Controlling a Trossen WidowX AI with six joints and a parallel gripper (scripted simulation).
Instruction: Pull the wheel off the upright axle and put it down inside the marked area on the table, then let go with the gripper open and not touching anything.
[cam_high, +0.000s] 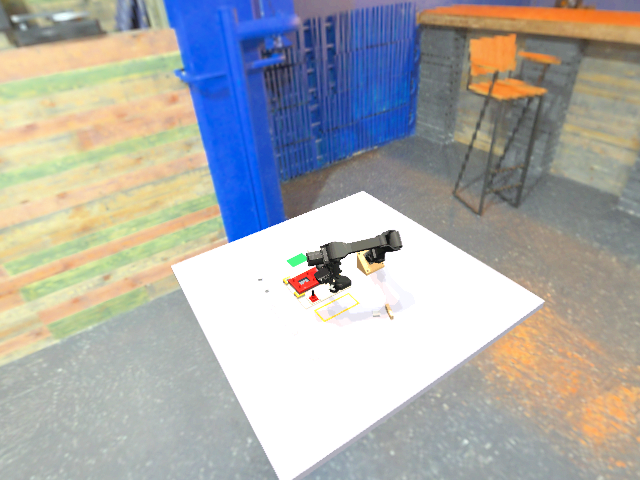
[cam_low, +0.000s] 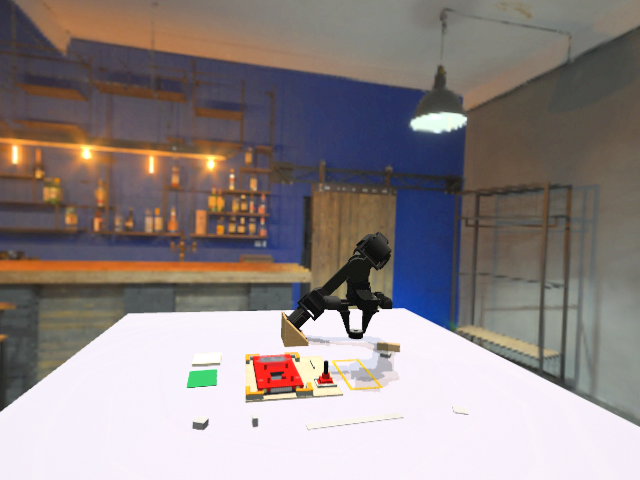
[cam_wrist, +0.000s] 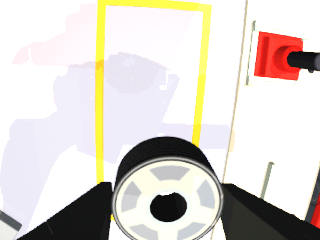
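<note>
Black tyre, pale hub: the wheel sits between the two dark fingers, its bore facing the wrist camera
Jaws: partly closed, clamped on the wheel from both sides
Gripper: the gripper hangs above the table, wheel held clear of the surface
Marked area: the yellow outline lies under and ahead of the wheel in the wrist view; in the exterior view the yellow outline is nearer the camera than the gripper
Axle: the upright axle stands bare on its red block, just beside the marked area
Board: a tan board carries the block and a red plate
Writing: no brand, label or lettering can be read in any view
</note>
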